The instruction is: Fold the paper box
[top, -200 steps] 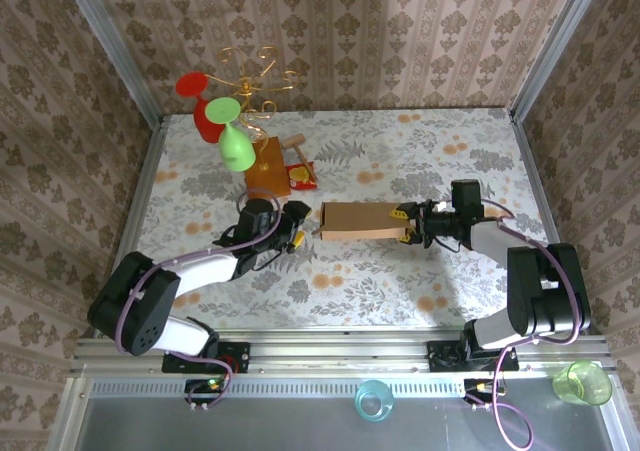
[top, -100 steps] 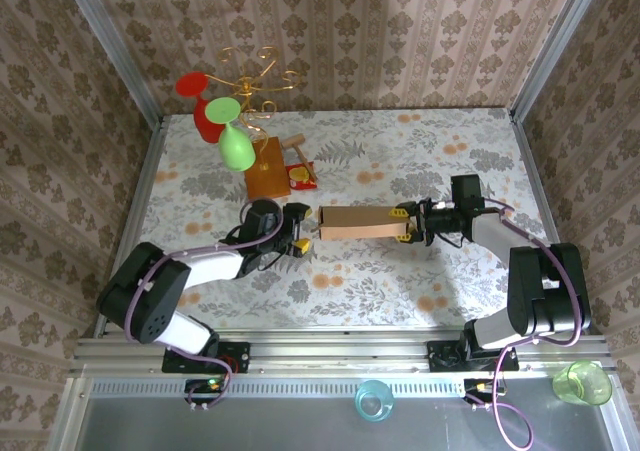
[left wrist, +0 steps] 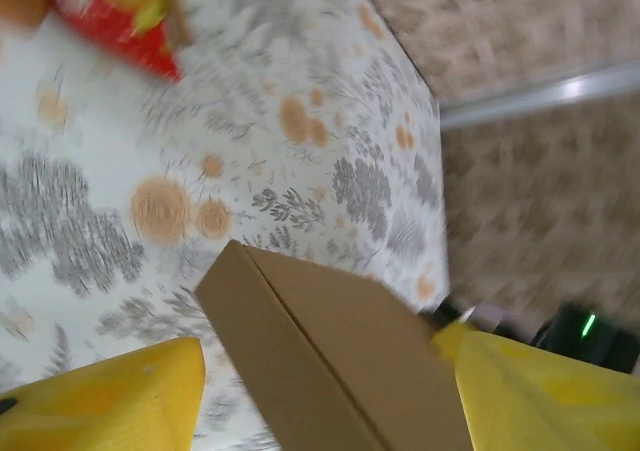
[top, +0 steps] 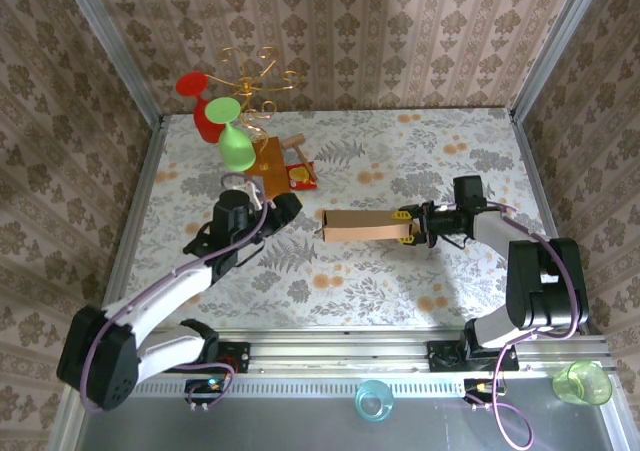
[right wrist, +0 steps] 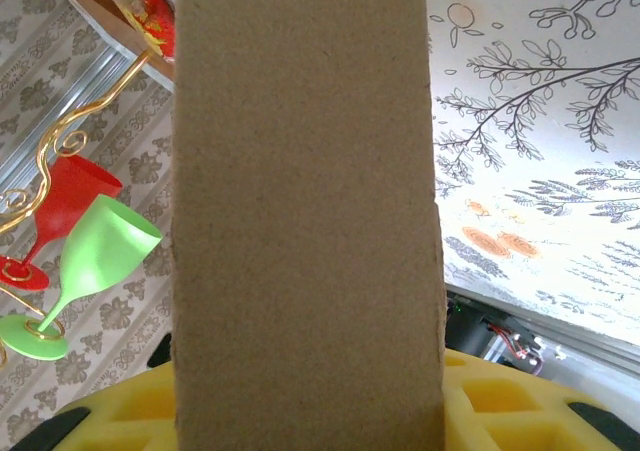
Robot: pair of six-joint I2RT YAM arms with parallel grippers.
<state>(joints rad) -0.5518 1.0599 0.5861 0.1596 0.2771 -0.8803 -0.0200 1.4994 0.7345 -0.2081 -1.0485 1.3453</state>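
Right jaws clamp the paper box [top: 362, 225]; my left jaws gape off its left end. Wooden block [top: 265, 166], red packet [top: 301, 177] just beyond there; open desk [top: 380, 281] nearside.

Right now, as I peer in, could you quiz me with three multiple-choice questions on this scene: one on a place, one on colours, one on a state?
1. Where on the table is the stand?
A. far left
B. near right corner
C. dead centre

2. What colours are the two glasses hung on it?
A. blue and yellow
B. red and green
C. both clear

3. What is the right gripper doing?
A. hanging open over bare table
B. gripping a glass
C. shut on the end of the box

Answers:
1 A: in the top view the gold wire rises at the table's far left.
2 B: one red and one green hang there.
3 C: in the right wrist view the cardboard sits clamped between its yellow pads.
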